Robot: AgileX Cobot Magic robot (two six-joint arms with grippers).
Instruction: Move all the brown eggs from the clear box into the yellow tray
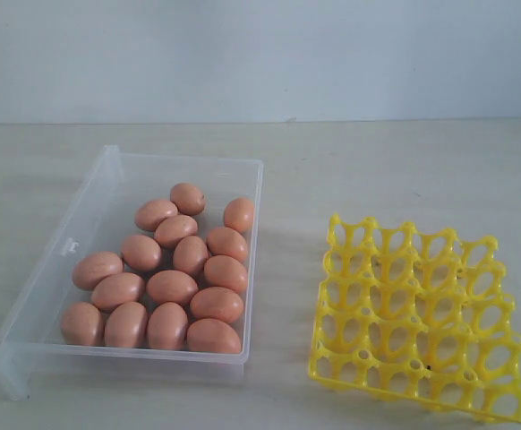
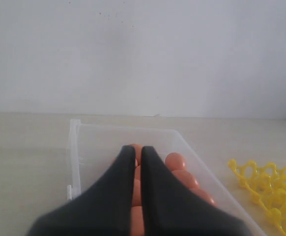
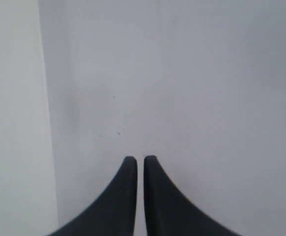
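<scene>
Sixteen brown eggs (image 1: 172,287) are lying in the clear box (image 1: 162,175) on a pale table (image 1: 377,170), as the exterior camera is showing; they are crowding together over the near and middle parts of the box's floor, most of them touching a neighbour; the strip of floor along the box's far wall is showing plain plastic. Every egg in view is lying inside the box. The yellow tray (image 1: 395,309) is sitting to the right of the box, level with the box's near half, with a band of table separating the two; the tabletop is showing through its lattice cups. A white wall (image 1: 260,54) is rising behind the box.

The left gripper (image 2: 138,147) is pointing out over the box with its dark fingers (image 2: 118,182) pressing almost together and pinching nothing; only a thin slit is parting them, and the orange of the eggs is showing through it. In that wrist view a corner of the tray is peeking in just beyond the box's long side; how high the gripper is hanging above the box cannot be told.

The right gripper (image 3: 139,158) is holding its own fingers pressed together on nothing, facing a blank pale surface; where it is standing relative to the box cannot be told.
</scene>
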